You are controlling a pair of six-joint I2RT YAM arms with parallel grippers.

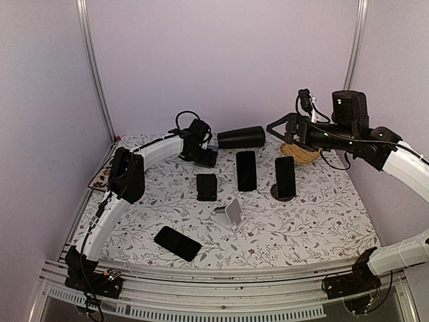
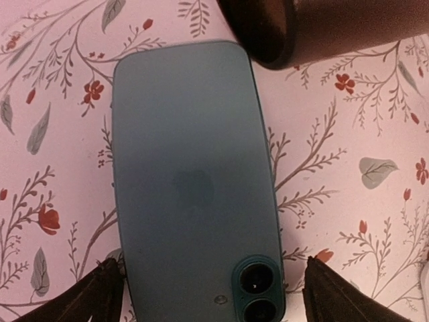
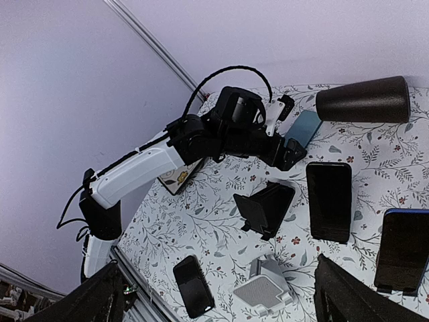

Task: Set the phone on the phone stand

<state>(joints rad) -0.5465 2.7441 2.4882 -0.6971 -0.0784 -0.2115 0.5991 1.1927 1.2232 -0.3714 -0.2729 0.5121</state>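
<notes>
Teal phone (image 2: 191,181) lies face-down on worktop (image 1: 301,221) at 12 o'clock, just beside dark cylinder (image 1: 241,137). Left tool (image 2: 214,292) wide open, straddling its camera end, gripping nothing. Right tool (image 3: 224,298) open, empty, at 2 o'clock.

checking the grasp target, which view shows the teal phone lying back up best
The left wrist view: the teal phone fills about a third of it, back up, its lens end inside the open left gripper. The right wrist view shows only one end beside that gripper; the top external view, barely a teal sliver.
</notes>
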